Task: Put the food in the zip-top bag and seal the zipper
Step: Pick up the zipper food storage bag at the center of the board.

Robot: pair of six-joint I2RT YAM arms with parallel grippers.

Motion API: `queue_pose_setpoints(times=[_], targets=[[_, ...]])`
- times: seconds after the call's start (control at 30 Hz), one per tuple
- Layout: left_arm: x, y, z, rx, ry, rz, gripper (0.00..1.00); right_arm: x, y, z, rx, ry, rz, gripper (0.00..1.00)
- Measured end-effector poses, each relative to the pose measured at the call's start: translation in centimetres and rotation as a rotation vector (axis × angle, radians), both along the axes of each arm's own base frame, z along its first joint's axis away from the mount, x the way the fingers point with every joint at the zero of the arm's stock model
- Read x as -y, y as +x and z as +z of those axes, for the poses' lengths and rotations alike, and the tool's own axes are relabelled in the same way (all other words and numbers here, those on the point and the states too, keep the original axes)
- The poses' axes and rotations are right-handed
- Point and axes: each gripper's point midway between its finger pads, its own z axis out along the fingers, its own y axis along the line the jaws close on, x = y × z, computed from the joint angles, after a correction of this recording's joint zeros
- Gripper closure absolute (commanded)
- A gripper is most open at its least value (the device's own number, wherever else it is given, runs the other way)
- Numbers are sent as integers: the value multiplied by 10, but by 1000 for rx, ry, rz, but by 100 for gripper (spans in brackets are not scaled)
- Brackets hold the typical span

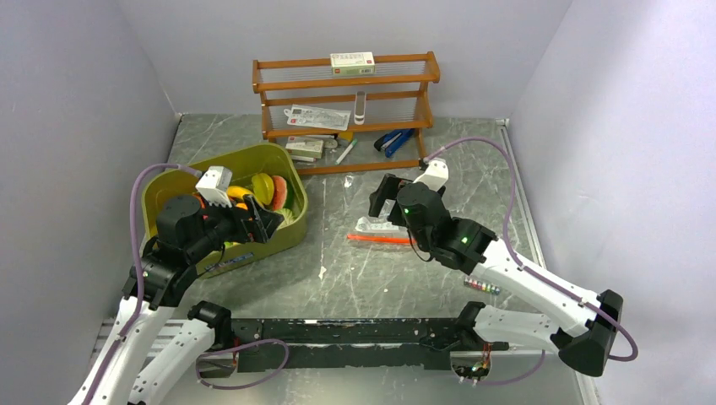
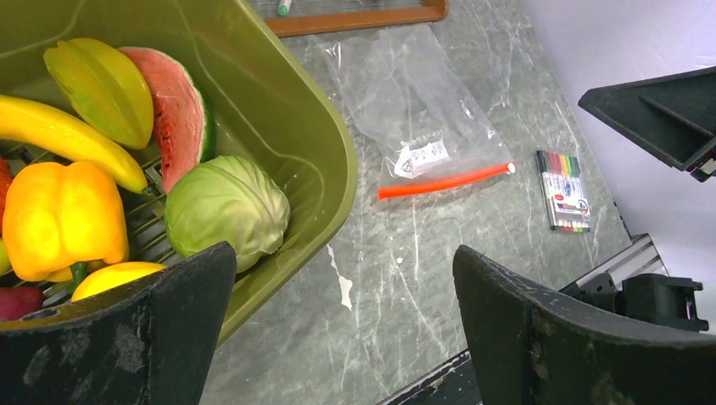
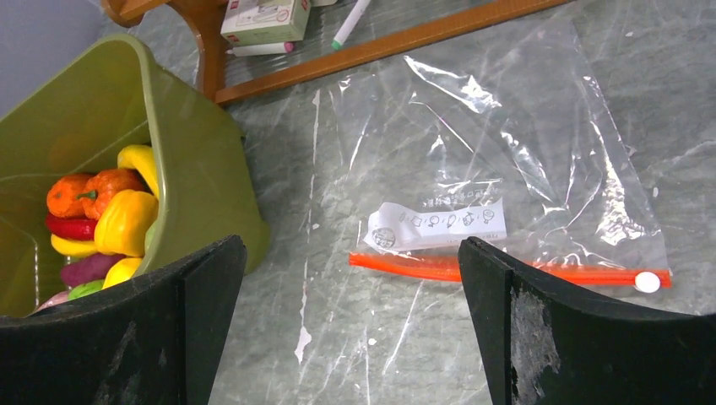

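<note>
The left end effector [image 2: 342, 274] and right end effector [image 3: 350, 253] are released, empty. The flat bag [image 3: 507, 135] may slide when pinched.

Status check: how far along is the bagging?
Done: nothing; the zip-top bag lies flat and empty. In hand: nothing; left tool open over the food in the green tub, right tool open above the bag. Left: all the loading, then sealing the zipper.
</note>
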Motion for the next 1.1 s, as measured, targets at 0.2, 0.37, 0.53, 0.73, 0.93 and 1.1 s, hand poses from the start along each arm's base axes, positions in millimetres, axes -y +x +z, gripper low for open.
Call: queue_pose_setpoints(times=[0.2,0.37,0.53,0.73,0.93,1.1], targets=[[0,0,0,1,0,1,1,4,-1,6,19,5,-2,0],[-1,-2,3,15,-5,1,1,5,-1,6,25,2,0,0],[-1,-3,6,24,-7,0,1,6,3,4,41,-43,1,1],[-3,-8,23,51,-17,2,1,8,11,-14,42,-268,62,9],[-11,-17,33,95,-26,26,1,11,15,-19,81,-463,166,10],[-21,-23,42,132,-30,69,1,10,8,-39,99,-591,309,10]])
